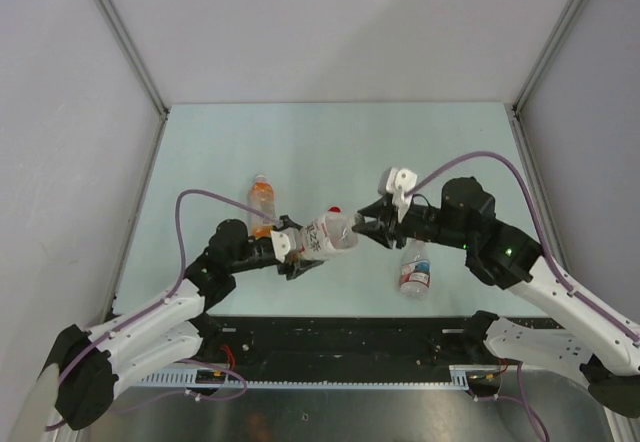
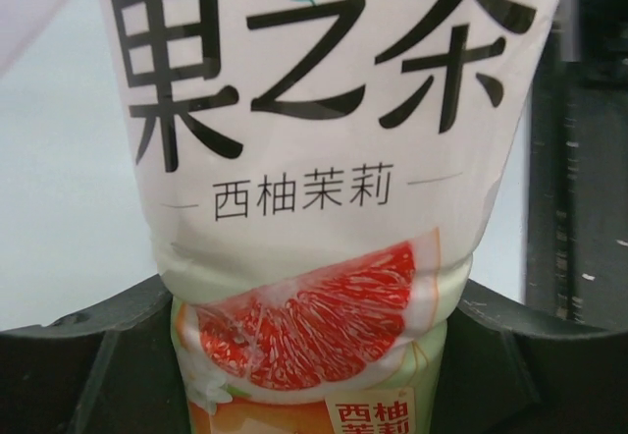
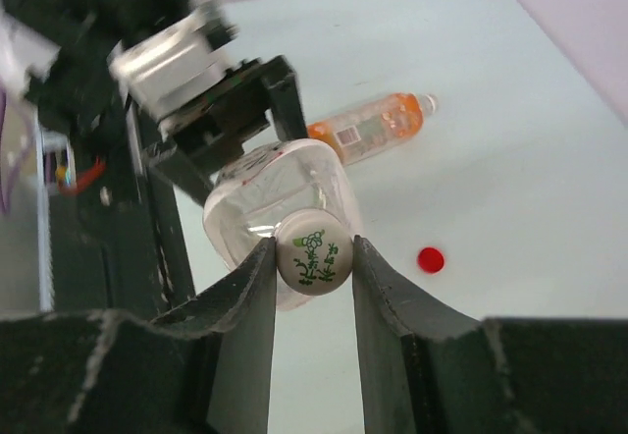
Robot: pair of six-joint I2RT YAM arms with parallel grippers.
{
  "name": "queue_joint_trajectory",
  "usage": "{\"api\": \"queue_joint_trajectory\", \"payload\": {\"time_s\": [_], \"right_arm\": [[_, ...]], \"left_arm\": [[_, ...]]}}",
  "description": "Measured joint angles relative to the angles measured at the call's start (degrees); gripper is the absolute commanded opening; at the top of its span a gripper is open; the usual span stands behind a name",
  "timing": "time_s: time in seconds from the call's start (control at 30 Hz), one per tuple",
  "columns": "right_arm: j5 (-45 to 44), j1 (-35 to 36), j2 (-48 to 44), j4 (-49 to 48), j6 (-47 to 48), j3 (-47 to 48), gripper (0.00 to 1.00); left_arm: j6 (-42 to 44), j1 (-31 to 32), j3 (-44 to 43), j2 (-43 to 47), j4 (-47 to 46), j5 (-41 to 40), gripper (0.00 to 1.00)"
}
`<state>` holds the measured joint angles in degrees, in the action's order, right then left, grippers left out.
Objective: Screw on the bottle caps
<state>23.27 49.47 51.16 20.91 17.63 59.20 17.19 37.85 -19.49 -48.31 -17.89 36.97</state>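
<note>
Because a cap can only be turned against something that resists, the right hand (image 3: 312, 247) is closed on the white cap (image 3: 314, 265). Its two fingers press the rim from opposite sides, and the cap's green-flower top faces the wrist camera. The cap sits on the mouth of the grapefruit tea bottle (image 3: 260, 193), which lies roughly level in the air above the bench (image 1: 300, 142), neck towards the right arm. The left hand (image 2: 309, 355) is clamped round the labelled body lower down. That grip looks meant to stop the bottle spinning and to keep neck and cap on one line while the right wrist turns. Whether the thread has caught cannot be told from here.

Further out, the orange drink bottle (image 3: 373, 128) lies on its side on the bench beyond the left hand, well apart from the work. Its far end is pale, perhaps already capped, though that is too small to be sure of. The red cap (image 3: 430, 259) rests loose on the bench just beside the held bottle. The red-and-white labelled bottle (image 1: 414, 268) lies near the right arm. I judge that the red cap belongs to it.
</note>
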Motion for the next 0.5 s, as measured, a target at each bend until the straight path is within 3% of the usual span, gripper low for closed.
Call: {"api": "queue_joint_trajectory", "payload": {"time_s": [0.23, 0.37, 0.5], "right_arm": [[-14.5, -2.9, 5.2, -6.2, -27.8, 2.4, 0.00], [-25.2, -3.5, 7.0, -5.8, -39.4, 2.4, 0.00], [-34.1, -4.2, 9.9, -5.6, -49.6, 2.4, 0.00]], "left_arm": [[3.0, 3.8, -6.7, -4.3, 2.5, -18.5, 0.00], [3.2, 9.1, -10.3, -11.0, 2.1, -32.3, 0.00], [2.3, 11.8, -11.4, -15.8, -0.4, -41.0, 0.00]]}}
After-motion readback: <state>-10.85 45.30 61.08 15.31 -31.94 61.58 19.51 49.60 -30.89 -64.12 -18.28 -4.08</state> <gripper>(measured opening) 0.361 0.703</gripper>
